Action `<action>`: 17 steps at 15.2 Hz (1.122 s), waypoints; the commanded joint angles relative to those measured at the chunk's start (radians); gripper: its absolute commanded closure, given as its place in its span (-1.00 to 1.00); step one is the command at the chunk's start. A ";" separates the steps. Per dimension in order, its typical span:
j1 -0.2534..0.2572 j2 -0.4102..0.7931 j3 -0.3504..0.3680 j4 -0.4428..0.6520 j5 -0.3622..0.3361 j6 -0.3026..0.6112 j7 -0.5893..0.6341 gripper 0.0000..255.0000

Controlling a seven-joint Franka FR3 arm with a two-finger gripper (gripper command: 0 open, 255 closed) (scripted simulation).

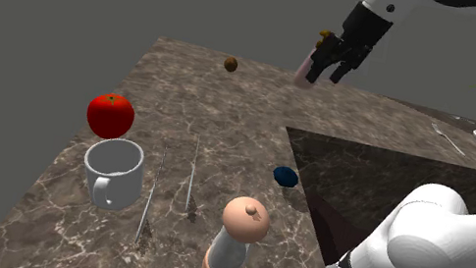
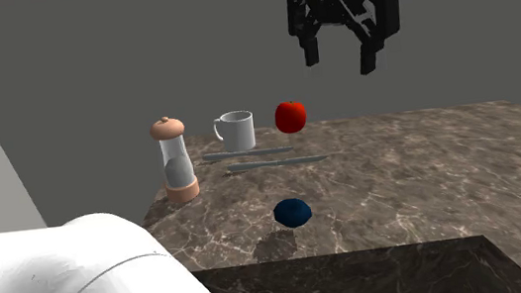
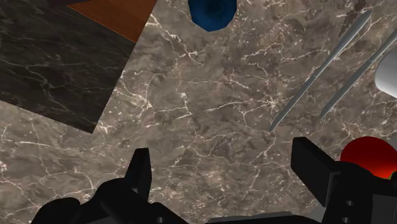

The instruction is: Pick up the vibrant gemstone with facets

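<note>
Gripper (image 2: 341,62) hangs high over the marble table (image 2: 431,172), fingers wide apart, holding nothing. Blue gemstone (image 2: 293,212) sits on the table beside the darker slab (image 2: 362,279), well apart from the gripper. No step done yet: approach, descent, grasp and lift all remain.

Supervisor: Counter finish?

Operator: I read the counter (image 1: 227,126) as brown stone, white-veined, smooth, faintly polished.

Supervisor: Small items?

Operator: I note the gemstone (image 1: 285,176) dark blue with a dull sheen, the red fruit (image 1: 111,115) glossy, the mug (image 1: 114,171) plain white and matt. The two thin utensils (image 3: 343,42) look like grey metal. The floor (image 3: 121,16) beside the counter reads as reddish-brown wood.
</note>
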 commanded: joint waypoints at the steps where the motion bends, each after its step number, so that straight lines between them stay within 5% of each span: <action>1: 0.000 0.000 0.000 0.000 0.000 0.000 0.000 -1.00; 17: 0.046 -0.082 0.126 -0.488 0.086 0.222 0.141 -1.00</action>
